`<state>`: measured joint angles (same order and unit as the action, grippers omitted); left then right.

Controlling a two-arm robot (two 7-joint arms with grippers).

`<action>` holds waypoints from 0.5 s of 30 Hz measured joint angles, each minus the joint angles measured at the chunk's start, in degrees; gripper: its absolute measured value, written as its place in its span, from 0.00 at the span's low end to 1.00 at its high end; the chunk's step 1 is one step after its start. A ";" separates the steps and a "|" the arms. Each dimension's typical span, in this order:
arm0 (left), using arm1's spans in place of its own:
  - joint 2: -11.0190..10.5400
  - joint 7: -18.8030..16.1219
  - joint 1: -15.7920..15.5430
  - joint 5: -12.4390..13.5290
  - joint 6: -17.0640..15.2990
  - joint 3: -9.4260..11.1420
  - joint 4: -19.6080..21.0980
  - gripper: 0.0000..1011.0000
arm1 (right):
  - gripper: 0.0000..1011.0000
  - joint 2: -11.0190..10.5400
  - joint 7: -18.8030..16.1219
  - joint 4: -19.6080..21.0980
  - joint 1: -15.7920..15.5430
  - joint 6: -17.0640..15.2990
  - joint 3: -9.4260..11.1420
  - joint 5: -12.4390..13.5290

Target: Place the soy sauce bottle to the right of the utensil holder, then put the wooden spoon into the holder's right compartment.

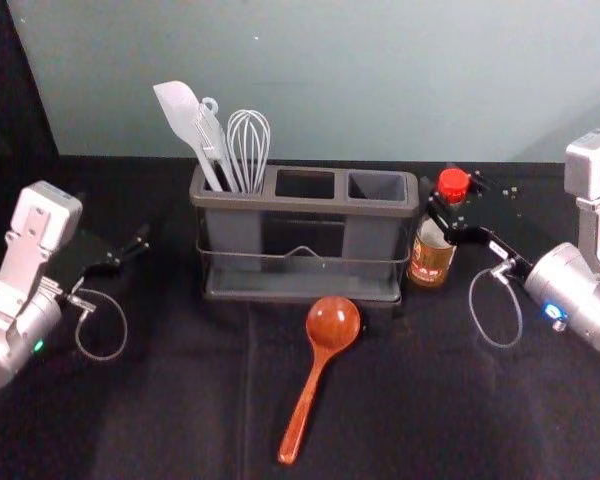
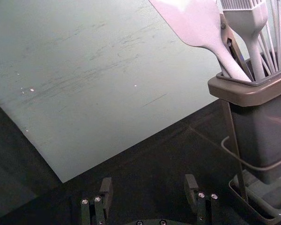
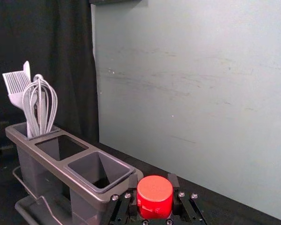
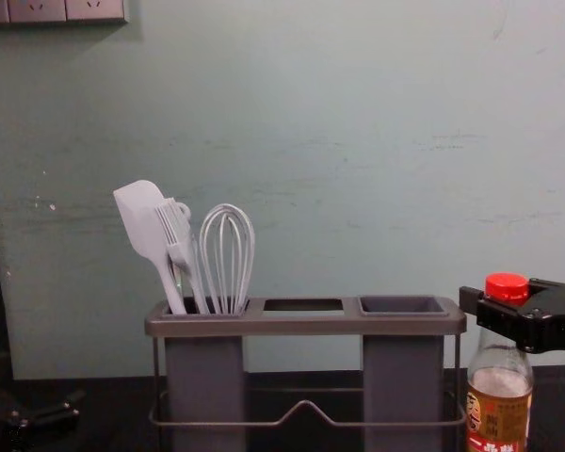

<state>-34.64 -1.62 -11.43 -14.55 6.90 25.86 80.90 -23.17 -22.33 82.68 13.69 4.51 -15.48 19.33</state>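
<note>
The soy sauce bottle [image 1: 432,255] stands upright just right of the utensil holder [image 1: 302,202]. My right gripper [image 1: 452,194] is at its top; in the right wrist view this gripper [image 3: 153,187] is shut on the bottle, one finger on each side of the red cap [image 3: 154,197]. The chest view has the bottle [image 4: 499,405] beside the holder's right end. On the table in front of the holder lies the wooden spoon [image 1: 325,345], bowl toward the holder. My left gripper [image 1: 132,250] is idle at the left; in its wrist view the gripper [image 2: 149,187] stands open and empty.
A white spatula [image 1: 180,108], a brush and a whisk [image 1: 248,150] stand in the holder's left compartment. The middle compartment [image 1: 305,184] and right compartment [image 1: 376,186] have open tops. A pale wall [image 4: 292,113] rises behind the table.
</note>
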 joint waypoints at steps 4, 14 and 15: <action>0.00 0.00 0.00 0.00 0.00 0.00 0.00 0.99 | 0.38 0.64 -0.25 -0.42 -0.17 0.00 0.65 0.61; 0.00 0.00 0.00 0.00 0.00 0.00 0.00 0.99 | 0.38 1.31 -0.25 -0.78 -0.79 -0.14 1.74 1.77; 0.00 0.00 0.00 0.00 0.00 0.00 0.00 0.99 | 0.38 1.34 -0.25 -0.82 -0.80 -0.15 1.79 1.83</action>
<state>-34.65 -1.62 -11.43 -14.55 6.91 25.86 80.90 -21.83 -22.58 81.86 12.89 4.36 -13.69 21.16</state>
